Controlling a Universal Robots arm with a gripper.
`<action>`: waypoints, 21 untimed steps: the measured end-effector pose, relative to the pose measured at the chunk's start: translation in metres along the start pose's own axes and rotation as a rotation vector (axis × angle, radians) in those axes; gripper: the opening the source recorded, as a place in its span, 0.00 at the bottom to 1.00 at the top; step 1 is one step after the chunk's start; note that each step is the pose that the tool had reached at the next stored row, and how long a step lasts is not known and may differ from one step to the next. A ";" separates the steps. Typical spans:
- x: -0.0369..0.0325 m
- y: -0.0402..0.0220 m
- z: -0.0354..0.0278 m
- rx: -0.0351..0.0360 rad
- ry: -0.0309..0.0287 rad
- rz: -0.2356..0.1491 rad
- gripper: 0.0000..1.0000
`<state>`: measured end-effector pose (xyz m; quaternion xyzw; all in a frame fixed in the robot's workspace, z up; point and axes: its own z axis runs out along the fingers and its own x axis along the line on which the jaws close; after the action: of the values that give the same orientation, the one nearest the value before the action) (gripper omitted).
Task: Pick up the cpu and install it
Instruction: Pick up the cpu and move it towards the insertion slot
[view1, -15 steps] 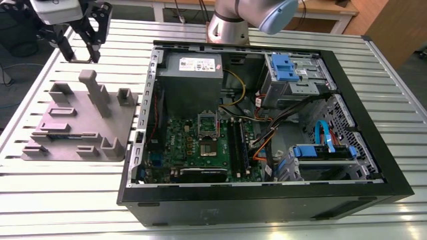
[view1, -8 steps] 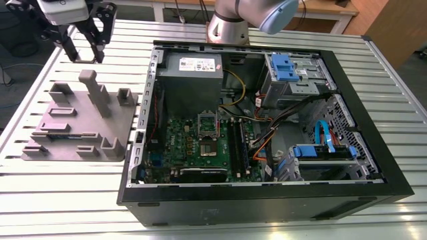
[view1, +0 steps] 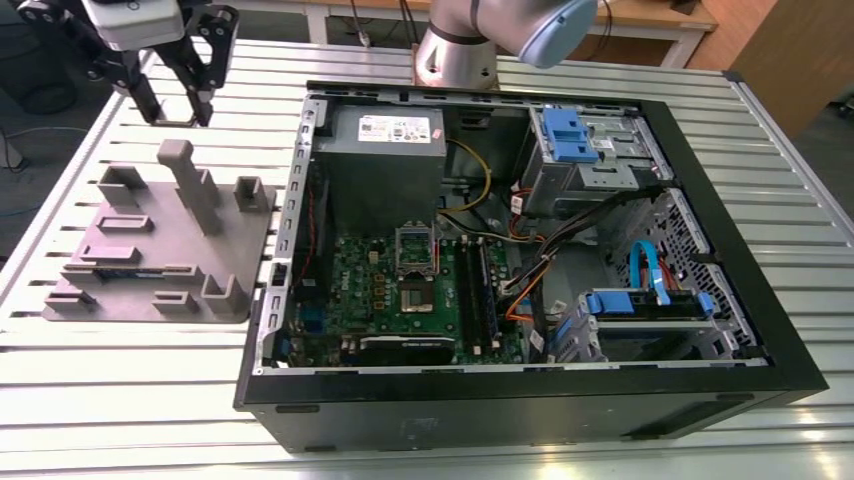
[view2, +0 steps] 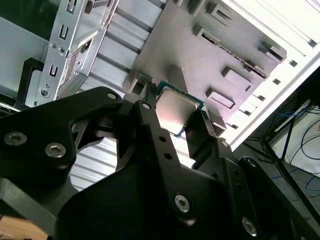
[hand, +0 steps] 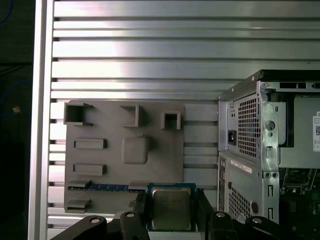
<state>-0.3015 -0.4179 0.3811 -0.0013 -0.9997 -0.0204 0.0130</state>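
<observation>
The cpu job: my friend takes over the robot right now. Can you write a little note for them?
Gripper: shut on the cpu, held in the air near the grey parts holder.
Done: the cpu is picked up.
Left: installing it. It is not yet on the motherboard inside the open computer case.

A table of long silver metal slats, running left to right in the exterior view. Two things lie on it, just beside each other with a narrow gap between. On the exterior view's left is a flat grey holder plate with raised blocks and slots. On the right, a black computer case lies on its side, open upward.
</observation>
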 end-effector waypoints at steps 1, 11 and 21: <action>-0.0008 0.0000 0.0000 0.0000 0.0001 0.000 0.47; -0.0063 0.0000 -0.0002 0.0001 0.0001 0.000 0.47; -0.0101 -0.0073 0.0004 -0.0001 0.0000 0.004 0.47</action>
<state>-0.2914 -0.4252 0.3802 -0.0034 -0.9997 -0.0204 0.0131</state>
